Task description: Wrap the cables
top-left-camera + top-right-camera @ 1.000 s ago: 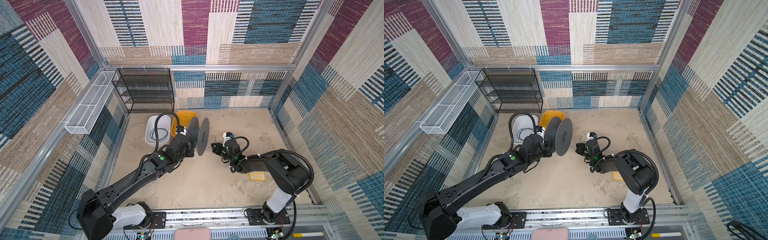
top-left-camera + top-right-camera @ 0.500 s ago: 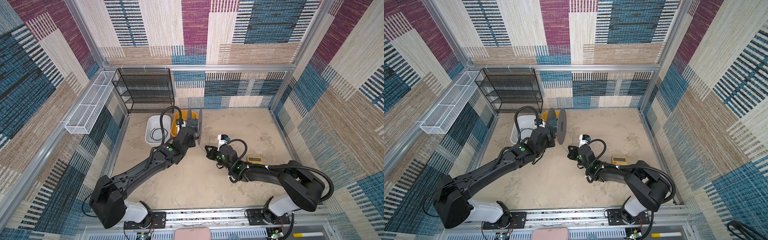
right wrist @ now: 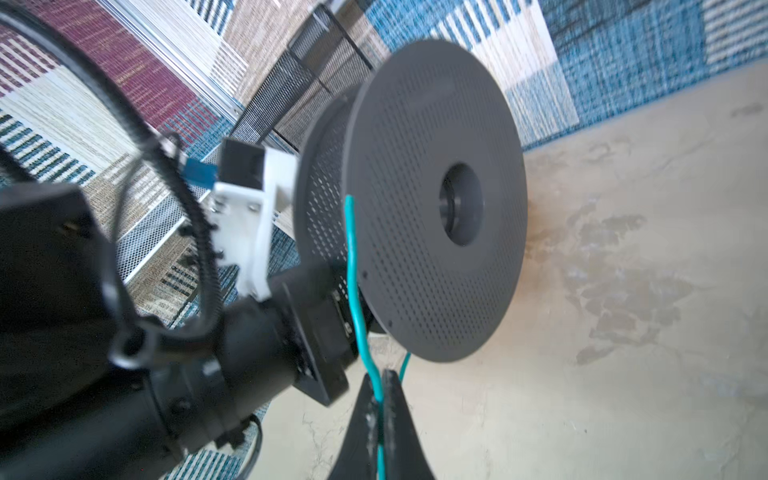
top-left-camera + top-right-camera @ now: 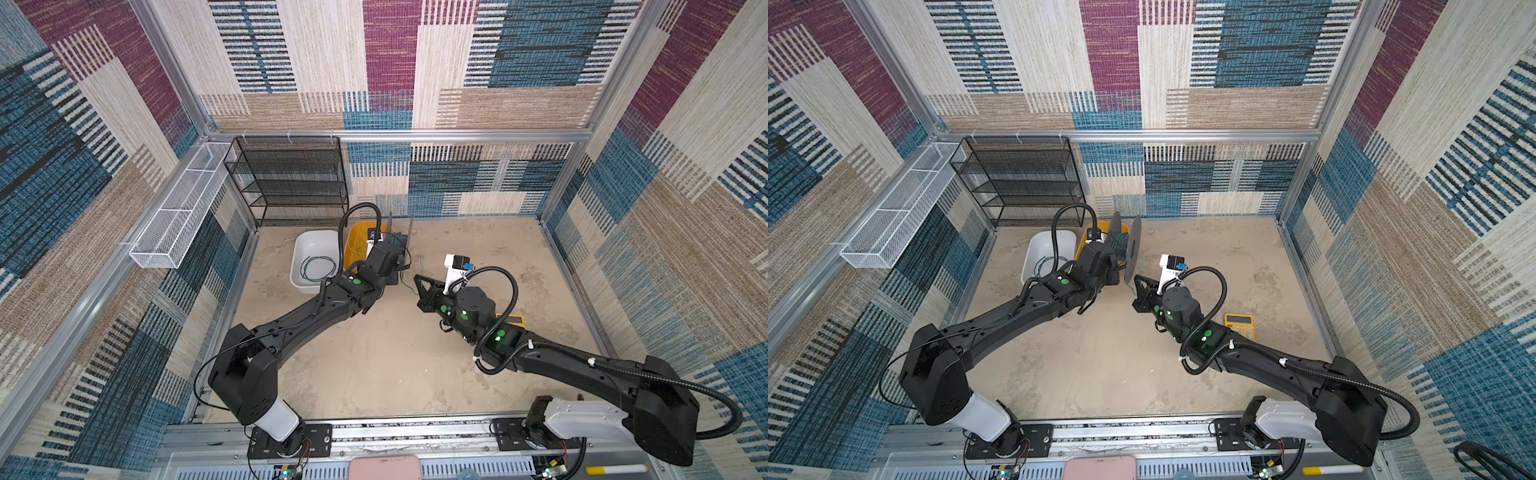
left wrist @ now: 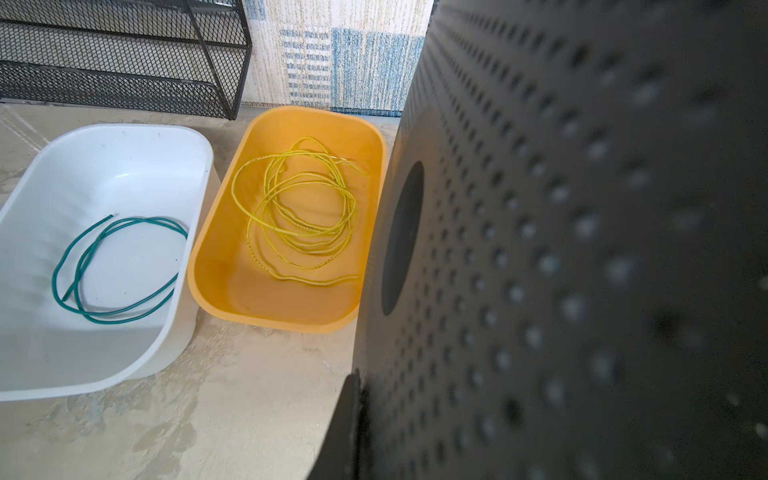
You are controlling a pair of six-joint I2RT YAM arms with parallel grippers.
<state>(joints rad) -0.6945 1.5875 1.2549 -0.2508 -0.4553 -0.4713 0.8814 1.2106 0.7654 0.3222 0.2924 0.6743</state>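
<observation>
My left gripper (image 4: 395, 261) is shut on the rim of a grey perforated spool (image 3: 436, 199), holding it upright just right of the yellow bin; the flange (image 5: 582, 249) fills the right half of the left wrist view. My right gripper (image 3: 378, 376) is shut on a teal-green cable (image 3: 353, 266), whose free end stands up beside the spool (image 4: 1133, 249). In both top views the right gripper (image 4: 415, 277) sits just right of the spool. A second teal-green cable (image 5: 116, 266) lies coiled in the white bin (image 5: 199, 141), and a yellow cable (image 5: 299, 208) lies in the yellow bin (image 5: 291, 113).
A black mesh rack (image 4: 291, 183) stands against the back wall behind the bins. A white wire basket (image 4: 178, 220) hangs on the left wall. A yellow calculator (image 4: 1239, 326) lies on the floor beside the right forearm.
The left arm has carried the spool back toward the bins and turned it nearly edge-on. The right gripper followed left and back with the teal-green cable, uncovering the calculator's screen.
</observation>
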